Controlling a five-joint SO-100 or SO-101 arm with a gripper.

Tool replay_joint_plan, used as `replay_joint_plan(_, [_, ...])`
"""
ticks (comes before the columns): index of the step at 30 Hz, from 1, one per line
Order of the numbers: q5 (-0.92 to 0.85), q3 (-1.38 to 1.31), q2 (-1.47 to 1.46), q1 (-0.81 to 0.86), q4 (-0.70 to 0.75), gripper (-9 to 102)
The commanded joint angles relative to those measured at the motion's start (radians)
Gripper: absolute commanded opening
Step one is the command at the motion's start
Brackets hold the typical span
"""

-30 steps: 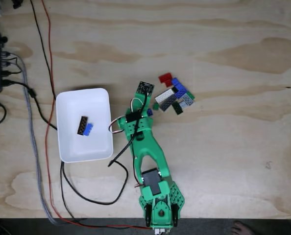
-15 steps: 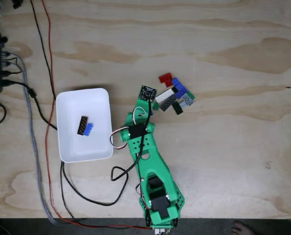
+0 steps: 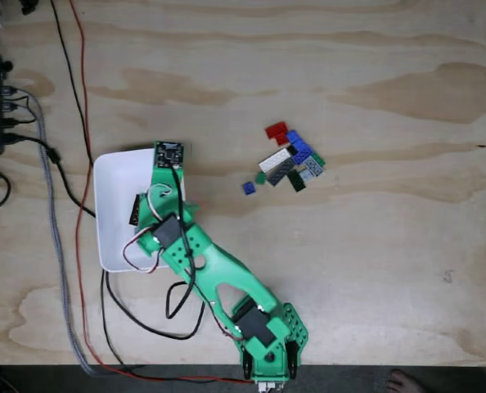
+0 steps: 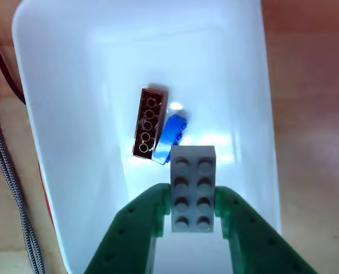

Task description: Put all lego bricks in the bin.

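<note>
One grey brick sits clamped in the pincer above the bin, positioned for dropping beside two bricks ahead.

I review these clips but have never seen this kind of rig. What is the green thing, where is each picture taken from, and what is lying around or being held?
The green thing is a small robot arm bolted to a plywood table. The fixed view looks straight down on the table. The other view looks down past the gripper into the bin.

The gripper's two green fingers clamp a grey lego brick above the white bin, a shallow tray. In the bin lie a brown brick and a blue brick. A cluster of loose bricks waits on the table, to the right in the fixed view. Cables run along the left.
</note>
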Motion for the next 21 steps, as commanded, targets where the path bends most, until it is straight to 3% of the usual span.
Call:
replay_joint_plan(1, [0.035, 0.028, 0.015, -0.003, -0.087, 14])
replay_joint_plan(4, [0.054, 0.025, 0.114, 0.066, -0.084, 19])
replay_joint_plan(7, [0.035, -0.008, 0.281, 0.252, -0.071, 21])
replay_joint_plan(13, [-0.397, 0.304, 0.362, 0.698, -0.094, 17])
replay_joint_plan(17, [-0.687, 0.526, 0.210, 0.772, -0.190, 14])
replay_joint_plan(21, [-0.788, 0.506, 0.055, 0.744, -0.198, 16])
